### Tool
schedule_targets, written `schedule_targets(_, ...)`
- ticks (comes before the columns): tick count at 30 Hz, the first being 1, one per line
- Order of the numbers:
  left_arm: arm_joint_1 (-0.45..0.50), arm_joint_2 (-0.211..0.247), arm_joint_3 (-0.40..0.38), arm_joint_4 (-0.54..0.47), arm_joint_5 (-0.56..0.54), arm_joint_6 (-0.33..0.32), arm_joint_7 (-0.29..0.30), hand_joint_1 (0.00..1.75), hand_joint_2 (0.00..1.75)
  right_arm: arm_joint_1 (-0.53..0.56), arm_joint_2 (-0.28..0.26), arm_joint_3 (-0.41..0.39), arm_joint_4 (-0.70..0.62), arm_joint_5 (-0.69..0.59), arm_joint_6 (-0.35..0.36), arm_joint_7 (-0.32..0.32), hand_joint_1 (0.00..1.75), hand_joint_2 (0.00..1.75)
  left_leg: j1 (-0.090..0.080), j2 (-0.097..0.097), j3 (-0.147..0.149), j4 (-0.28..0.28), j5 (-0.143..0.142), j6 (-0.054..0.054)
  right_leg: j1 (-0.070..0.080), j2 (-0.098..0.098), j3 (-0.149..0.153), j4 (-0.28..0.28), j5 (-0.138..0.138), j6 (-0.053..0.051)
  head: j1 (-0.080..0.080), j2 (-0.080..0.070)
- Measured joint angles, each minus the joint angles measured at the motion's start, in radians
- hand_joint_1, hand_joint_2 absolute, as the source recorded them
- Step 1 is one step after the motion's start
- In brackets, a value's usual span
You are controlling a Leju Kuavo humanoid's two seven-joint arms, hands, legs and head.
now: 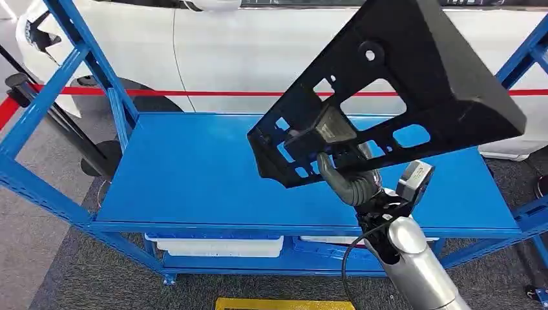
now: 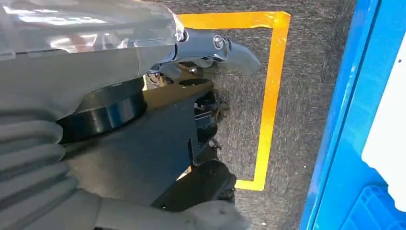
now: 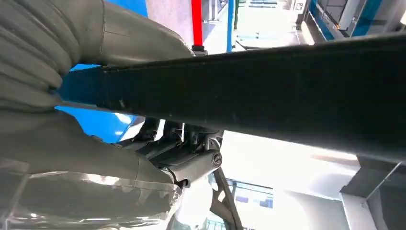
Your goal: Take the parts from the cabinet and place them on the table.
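Head view: the right hand grips a large black part, holding it tilted in the air above the blue shelf of a blue rack. Fingers reach through the part's cut-outs near its lower edge. White trays sit on the level below. Behind the rack stand a white car and a red tape line. A yellow floor mark lies at the bottom edge.

Left wrist view: the left hand hangs over grey carpet with a yellow outline, beside the rack's blue frame. I cannot tell whether its fingers are curled or spread.

Right wrist view: the right hand's thumb and fingers clamp the part's dark edge, which crosses the whole picture.
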Motion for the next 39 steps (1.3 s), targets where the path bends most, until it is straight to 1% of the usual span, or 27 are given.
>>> schedule_targets(6,0.000,0.000,0.010,0.000,0.015,-0.007,0.008,0.00,1.75,0.007,0.001,0.000,-0.009,0.014,-0.010,-0.009,1.75,1.75,0.000,0.000,0.000,0.000,0.000,0.000,0.000,0.000,0.000,0.000,0.000,0.000,0.000,0.000)
schedule_targets(10,0.000,0.000,0.018,0.000,0.016,-0.020,-0.013,0.00,1.75,0.022,0.011,0.000,-0.031,0.039,-0.037,-0.021,1.75,1.75,0.000,0.000,0.000,0.000,0.000,0.000,0.000,0.000,0.000,0.000,0.000,0.000,0.000,0.000)
schedule_targets(16,-0.001,0.000,0.023,0.000,0.016,-0.024,-0.028,0.00,1.75,0.035,0.020,0.000,-0.047,0.042,-0.039,-0.026,1.75,1.75,0.000,0.000,0.000,0.000,0.000,0.000,0.000,0.000,0.000,0.000,0.000,0.000,0.000,0.000)
schedule_targets(21,-0.001,0.005,0.023,0.000,0.006,-0.037,-0.029,0.00,1.75,0.042,0.029,0.000,-0.047,0.042,-0.038,-0.027,1.75,1.75,-0.004,0.000,-0.003,0.004,-0.001,0.002,-0.005,0.000,0.000,-0.001,0.001,0.002,0.000,0.000)
schedule_targets(25,-0.001,0.008,0.023,0.000,0.006,-0.041,-0.029,0.00,1.75,0.045,0.035,0.000,-0.047,0.041,-0.038,-0.028,1.75,1.75,-0.008,0.000,-0.005,0.008,-0.002,0.010,-0.008,-0.001,0.000,-0.001,0.004,0.009,0.000,0.000)
schedule_targets(26,-0.001,0.009,0.023,0.000,0.006,-0.044,-0.029,0.00,1.75,0.045,0.038,0.000,-0.047,0.040,-0.037,-0.030,1.75,1.75,-0.009,0.000,-0.005,0.007,0.001,0.013,-0.009,-0.001,0.001,-0.004,0.007,0.013,0.000,0.000)
schedule_targets(27,-0.001,0.009,0.023,0.000,0.006,-0.045,-0.028,0.00,1.75,0.045,0.040,0.000,-0.047,0.039,-0.037,-0.031,1.75,1.75,-0.009,0.000,-0.004,0.000,0.009,0.022,-0.008,0.000,0.003,-0.009,0.012,0.020,-0.001,0.000)
schedule_targets(28,-0.001,0.008,0.023,0.000,0.006,-0.046,-0.028,0.00,1.75,0.045,0.042,0.000,-0.050,0.035,-0.037,-0.032,1.75,1.75,0.009,0.003,0.007,-0.024,0.026,0.029,-0.004,-0.001,0.002,-0.009,0.006,0.023,0.000,0.000)
schedule_targets(29,-0.001,0.008,0.023,0.000,0.005,-0.046,-0.028,0.00,1.75,0.044,0.042,-0.002,-0.049,0.031,-0.037,-0.034,1.75,1.75,0.005,0.004,0.010,-0.035,0.033,0.029,-0.005,-0.001,-0.003,0.003,-0.009,0.029,0.004,0.000)
schedule_targets(30,-0.002,0.008,0.023,0.000,0.003,-0.045,-0.028,0.00,1.75,0.040,0.043,-0.003,-0.049,0.029,-0.037,-0.035,1.75,1.75,0.006,0.006,0.008,-0.038,0.037,0.035,-0.009,0.000,-0.026,0.054,-0.049,0.034,0.011,0.000)
schedule_targets(31,-0.002,0.008,0.023,0.000,0.002,-0.045,-0.028,0.00,1.75,0.040,0.045,-0.003,-0.049,0.029,-0.037,-0.035,1.75,1.75,0.006,0.006,0.003,-0.037,0.037,0.035,-0.013,-0.001,-0.062,0.133,-0.092,0.037,0.013,0.000)
schedule_targets(32,-0.001,0.008,0.023,0.000,0.002,-0.044,-0.028,0.00,1.75,0.043,0.048,-0.003,-0.048,0.029,-0.037,-0.035,1.75,1.75,0.006,0.006,0.000,-0.034,0.037,0.035,-0.017,-0.001,-0.095,0.206,-0.122,0.041,0.013,0.000)
schedule_targets(33,0.000,0.008,0.023,0.000,0.001,-0.043,-0.028,0.00,1.75,0.046,0.048,-0.003,-0.048,0.029,-0.037,-0.035,1.75,1.75,0.007,0.006,-0.004,-0.030,0.037,0.035,-0.022,-0.001,-0.125,0.272,-0.139,0.046,0.012,0.000)
schedule_targets(34,0.000,0.008,0.023,0.000,0.001,-0.043,-0.028,0.00,1.75,0.046,0.048,-0.003,-0.046,0.029,-0.037,-0.035,1.75,1.75,0.008,0.006,-0.007,-0.026,0.036,0.034,-0.027,-0.001,-0.132,0.285,-0.128,0.051,0.014,0.000)
schedule_targets(35,0.000,0.008,0.023,0.000,0.000,-0.043,-0.028,0.00,1.75,0.045,0.049,-0.003,-0.045,0.029,-0.037,-0.035,1.75,1.75,0.011,0.004,-0.010,-0.020,0.034,0.030,-0.033,-0.003,-0.115,0.253,-0.095,0.056,0.013,0.000)
schedule_targets(36,0.000,0.008,0.023,0.000,0.000,-0.043,-0.028,0.00,1.75,0.045,0.051,-0.003,-0.045,0.028,-0.037,-0.035,1.75,1.75,0.015,0.003,-0.012,-0.012,0.030,0.024,-0.039,-0.004,-0.076,0.180,-0.048,0.062,0.014,0.000)
schedule_targets(37,0.000,0.008,0.023,0.000,-0.002,-0.042,-0.028,0.00,1.75,0.044,0.053,-0.003,-0.045,0.027,-0.037,-0.035,1.75,1.75,0.020,0.001,-0.013,-0.001,0.023,0.015,-0.045,-0.007,-0.021,0.079,0.001,0.069,0.014,0.000)
schedule_targets(38,0.000,0.008,0.023,0.000,-0.002,-0.040,-0.027,0.00,1.75,0.042,0.054,-0.003,-0.045,0.027,-0.037,-0.035,1.75,1.75,0.023,0.001,-0.016,0.008,0.018,0.007,-0.048,-0.008,0.001,0.024,-0.004,0.074,0.016,0.000)
schedule_targets(39,-0.002,0.011,0.023,0.000,-0.002,-0.036,-0.027,0.00,1.75,0.040,0.055,-0.003,-0.043,0.027,-0.037,-0.035,1.75,1.75,0.017,0.000,-0.033,0.017,0.014,-0.003,-0.035,-0.002,0.009,0.025,-0.014,0.064,0.023,0.000)
